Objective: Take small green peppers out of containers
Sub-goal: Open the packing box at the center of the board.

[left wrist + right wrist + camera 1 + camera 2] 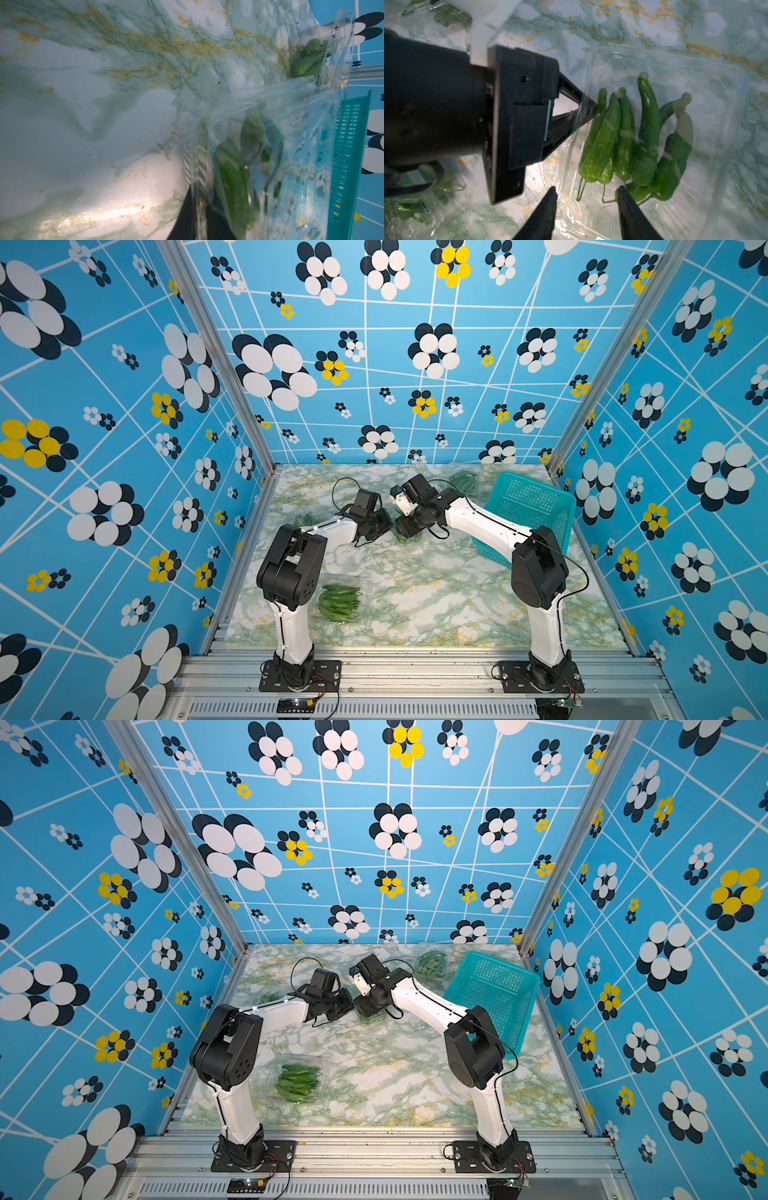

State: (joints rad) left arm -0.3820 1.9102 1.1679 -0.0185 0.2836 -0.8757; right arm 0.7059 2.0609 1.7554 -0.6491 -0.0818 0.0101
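A clear container [716, 99] of small green peppers [643, 135] lies mid-table between both arms, also seen in a top view [409, 538]. My left gripper [201, 189] is shut on this container's thin ribbed side wall; in the right wrist view it [583, 112] pinches the rim next to the peppers. My right gripper [587, 193] is open just above the same container's near edge. One of its fingertips [623, 191] touches the pepper stems, and the other is outside the rim. The peppers [232, 176] all lie inside.
A teal perforated basket [536, 506] stands tilted at the right. Three more clear containers of peppers lie around: front left [338, 601], back right [463, 481] and left behind my left arm [307, 518]. The blue patterned walls enclose the table.
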